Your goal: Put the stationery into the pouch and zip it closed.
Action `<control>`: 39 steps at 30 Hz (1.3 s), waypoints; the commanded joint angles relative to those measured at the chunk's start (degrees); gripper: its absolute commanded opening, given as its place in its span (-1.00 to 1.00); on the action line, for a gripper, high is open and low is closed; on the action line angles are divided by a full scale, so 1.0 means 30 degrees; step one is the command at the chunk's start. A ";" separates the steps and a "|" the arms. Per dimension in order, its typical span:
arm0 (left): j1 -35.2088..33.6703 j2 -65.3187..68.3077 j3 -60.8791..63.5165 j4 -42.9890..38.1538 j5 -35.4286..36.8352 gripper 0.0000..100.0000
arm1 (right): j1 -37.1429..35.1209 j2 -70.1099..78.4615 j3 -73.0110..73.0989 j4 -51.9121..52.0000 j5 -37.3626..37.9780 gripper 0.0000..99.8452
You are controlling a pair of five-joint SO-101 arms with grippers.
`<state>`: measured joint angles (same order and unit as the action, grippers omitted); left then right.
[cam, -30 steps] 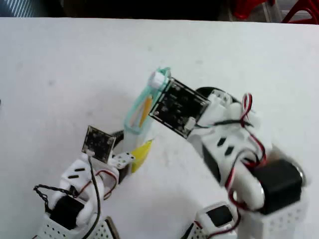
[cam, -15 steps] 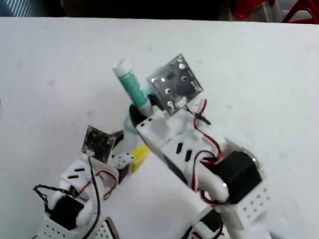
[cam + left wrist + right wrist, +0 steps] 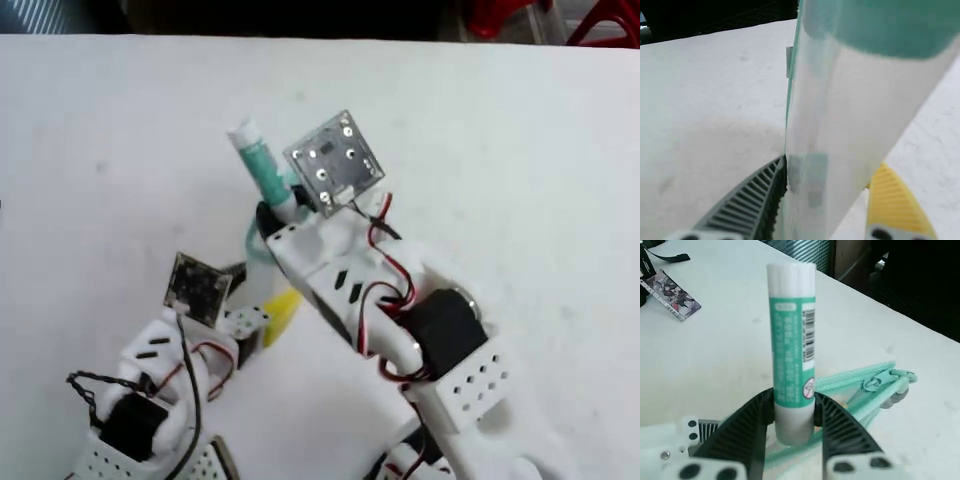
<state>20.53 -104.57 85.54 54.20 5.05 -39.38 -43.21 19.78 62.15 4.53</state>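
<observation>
1. The right gripper (image 3: 794,407) is clamping the glue stick (image 3: 791,350) near its base, with the white cap end pointing away from the jaws. It is hanging just above the pouch (image 3: 860,385), probably lining up for the mouth.
2. The left gripper (image 3: 830,172) is pinching the pouch's clear wall between its grey and yellow jaws, likely propping the mouth up and stopping the pouch sliding.
3. The pouch is held upright between the arms. The zipper tracks are looking parted and the slider (image 3: 890,376) is sitting at the far end, so it is not zipped yet.
4. Counting: one glue stick, one pouch, and two grippers, both gripping. One printed card (image 3: 672,290) is lying well apart, and I cannot tell if it is task stationery.
</observation>
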 commanded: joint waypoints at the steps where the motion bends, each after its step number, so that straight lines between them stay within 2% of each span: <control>1: 0.0190 0.0073 -0.0176 -0.0440 -0.0234 -0.47 | -0.0396 0.0190 0.1289 -0.1714 -0.0176 -0.96; 6: 0.0132 0.0073 -0.0176 -0.0410 -0.0234 -0.47 | -0.1949 0.0249 0.3341 -0.4586 -0.0176 -0.96; 10: 0.0103 0.0073 -0.0176 -0.0410 -0.0234 -0.47 | -0.2095 0.0132 0.5011 -0.6051 -0.0176 -0.96; 19: 0.0073 0.0073 -0.0205 -0.0440 -0.0234 -0.47 | -0.2066 0.0103 0.5890 -0.4821 -0.0029 -0.95; 21: 0.0073 0.0073 -0.0205 -0.0440 -0.0234 -0.47 | -0.2066 0.0103 0.5890 -0.4557 -0.0029 -0.87; 24: 0.0073 0.0073 -0.0205 -0.0440 -0.0234 -0.47 | -0.2066 0.0103 0.5890 -0.4234 -0.0029 -0.64; 26: 0.0073 0.0073 -0.0176 -0.0440 -0.0234 -0.47 | -0.2066 0.0073 0.5890 -0.4205 -0.0029 -0.59; 33: 0.0073 0.0073 -0.0176 -0.0469 -0.0234 -0.47 | -0.2066 -0.3179 0.5890 -0.3736 0.0088 -0.71; 39: 0.0073 0.0073 -0.0147 -0.0469 -0.0234 -0.47 | -0.2095 -0.5260 0.6037 -0.2799 0.2168 -0.88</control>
<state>20.97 -104.22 85.54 54.20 4.88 -45.01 -57.89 37.71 51.34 8.66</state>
